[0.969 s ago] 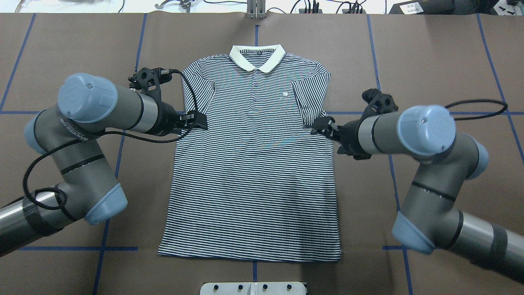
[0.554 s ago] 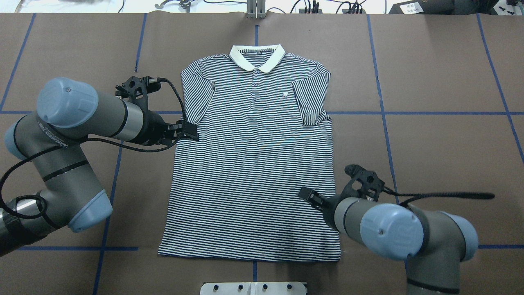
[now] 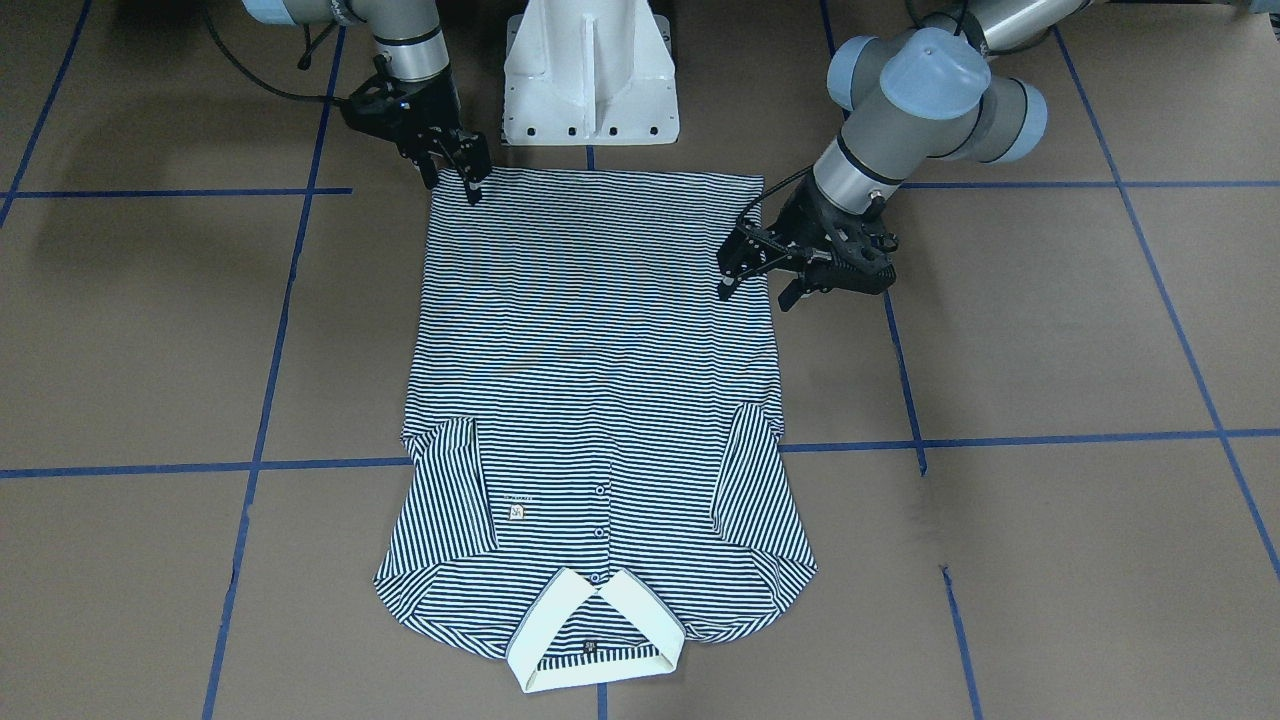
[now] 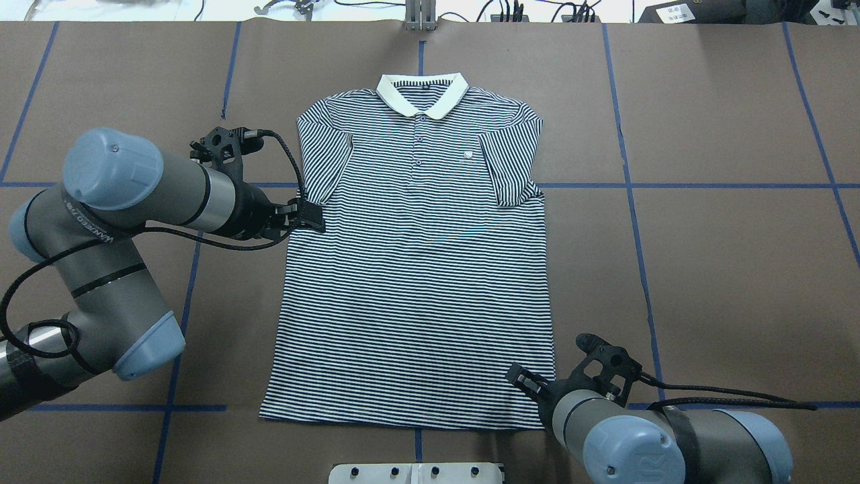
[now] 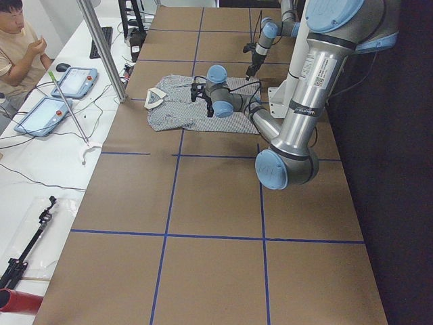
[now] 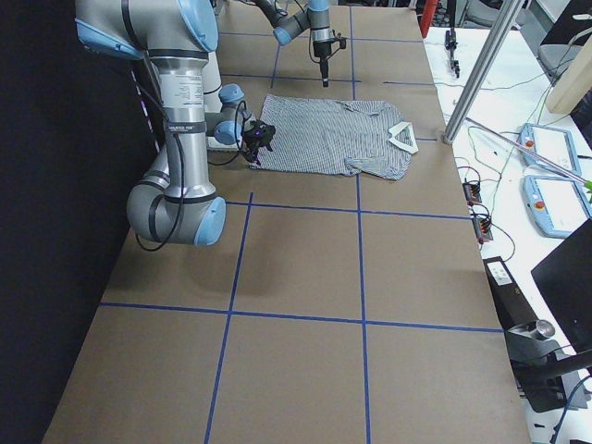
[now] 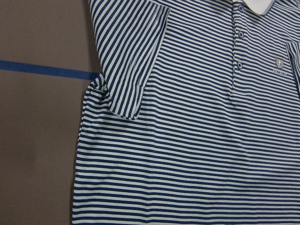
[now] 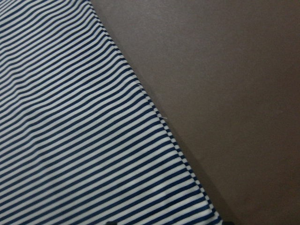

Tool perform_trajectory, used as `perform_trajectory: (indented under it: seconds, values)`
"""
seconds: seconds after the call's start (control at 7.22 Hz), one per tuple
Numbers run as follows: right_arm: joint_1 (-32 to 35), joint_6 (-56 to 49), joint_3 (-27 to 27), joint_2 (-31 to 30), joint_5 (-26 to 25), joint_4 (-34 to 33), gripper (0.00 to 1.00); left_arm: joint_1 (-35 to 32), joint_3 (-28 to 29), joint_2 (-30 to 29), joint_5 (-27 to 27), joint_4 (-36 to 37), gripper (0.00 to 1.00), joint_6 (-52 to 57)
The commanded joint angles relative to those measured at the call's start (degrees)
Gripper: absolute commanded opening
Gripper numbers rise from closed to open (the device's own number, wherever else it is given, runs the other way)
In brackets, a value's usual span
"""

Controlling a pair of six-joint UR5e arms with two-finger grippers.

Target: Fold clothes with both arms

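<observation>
The striped polo shirt (image 4: 416, 269) lies flat and face up on the brown table, cream collar (image 4: 422, 94) at the far side, both sleeves folded in over the body. My left gripper (image 4: 314, 218) is open and empty, at the shirt's left edge just below the folded sleeve; in the front-facing view (image 3: 755, 293) its fingers stand apart. My right gripper (image 4: 527, 382) is open and empty, low over the shirt's near right hem corner, also in the front-facing view (image 3: 455, 178). The left wrist view shows the sleeve, placket and logo (image 7: 279, 63). The right wrist view shows the side hem (image 8: 154, 108).
The white pedestal base (image 3: 590, 70) stands at the table's near edge, just behind the hem. Blue tape lines (image 4: 672, 185) cross the brown table. In the exterior left view an operator (image 5: 17, 47) sits at a side bench with tablets (image 5: 71, 81), past an aluminium post (image 5: 101, 47).
My right arm has swung from the shirt's right sleeve down to the near right hem corner. My left gripper drew back slightly to the shirt's left edge, then held. The shirt has not moved.
</observation>
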Motion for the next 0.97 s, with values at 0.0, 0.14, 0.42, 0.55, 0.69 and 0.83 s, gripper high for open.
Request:
perform_trajectory:
  seconds: [0.0, 0.14, 0.42, 0.55, 0.69, 0.83]
  values:
    - [-2.16, 2.32, 0.21, -0.1, -0.09, -2.97, 0.73, 0.04, 0.32, -0.06, 0.09, -0.09, 0.87, 0.03]
    - [-2.52, 2.51, 0.21, -0.19, -0.18, -2.97, 0.58, 0.04, 0.32, -0.15, 0.7, -0.09, 0.87, 0.03]
    - [-2.96, 2.51, 0.29, -0.71, -0.18, -3.15, 0.13, 0.13, 1.2, -0.5, 0.71, -0.18, 0.88, 0.03]
    - [-3.48, 2.51, 0.3, -0.8, -0.18, -3.15, 0.0, 0.13, 1.38, -0.41, 0.71, -0.27, 0.88, 0.12]
    - [-3.92, 2.51, 0.38, -0.8, -0.18, -3.15, 0.0, 0.13, 1.73, -0.58, 0.71, -0.27, 0.88, 0.03]
    - [-4.28, 2.51, 0.38, -0.8, -0.18, -3.15, 0.0, 0.04, 1.73, -0.59, 0.71, -0.27, 0.88, 0.03]
